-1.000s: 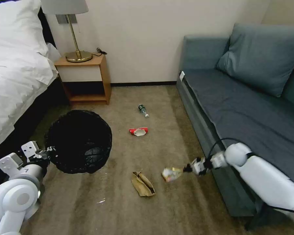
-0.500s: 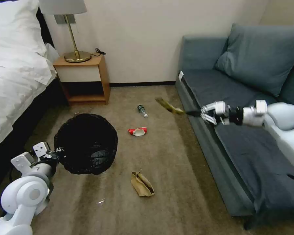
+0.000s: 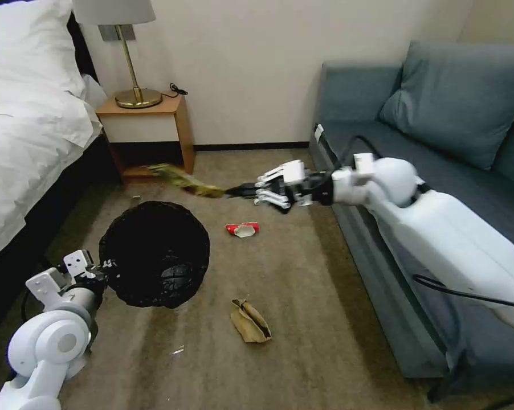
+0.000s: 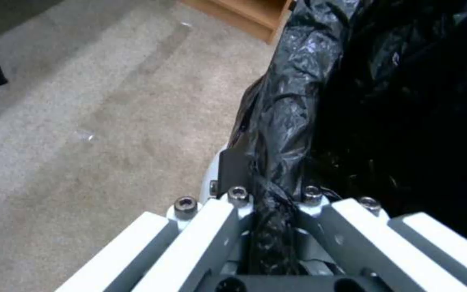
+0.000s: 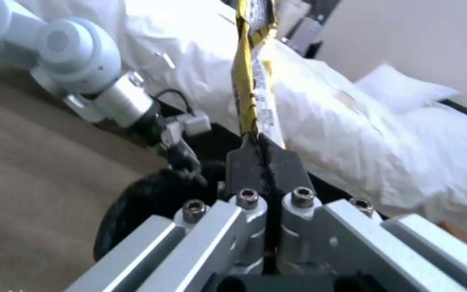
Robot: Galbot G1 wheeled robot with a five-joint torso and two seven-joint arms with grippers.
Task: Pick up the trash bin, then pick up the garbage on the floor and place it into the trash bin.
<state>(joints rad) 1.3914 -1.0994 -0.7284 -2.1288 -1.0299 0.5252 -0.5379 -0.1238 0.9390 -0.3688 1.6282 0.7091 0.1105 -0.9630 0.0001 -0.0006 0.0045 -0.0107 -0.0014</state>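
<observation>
My left gripper point(image 3: 100, 266) is shut on the rim of the trash bin point(image 3: 154, 253), a round bin lined with a crinkled black bag point(image 4: 293, 105), held just above the carpet at the left. My right gripper point(image 3: 234, 191) is shut on a yellow-white snack wrapper point(image 3: 184, 179), which hangs in the air just beyond the bin's far rim. In the right wrist view the wrapper point(image 5: 252, 69) sticks out from the closed fingertips point(image 5: 260, 156) with the bin point(image 5: 158, 198) below. On the carpet lie a red-and-white packet point(image 3: 242, 229) and a crumpled tan paper bag point(image 3: 249, 322).
A blue-grey sofa point(image 3: 439, 188) runs along the right. A bed with white bedding point(image 3: 29, 125) fills the left, and a wooden nightstand point(image 3: 149, 136) with a brass lamp point(image 3: 133, 74) stands by the wall. Open carpet point(image 3: 302, 296) lies between them.
My right arm has lifted the wrapper off the carpet by the sofa and swung it left across the room to just beyond the bin. The left arm has shifted the bin slightly right.
</observation>
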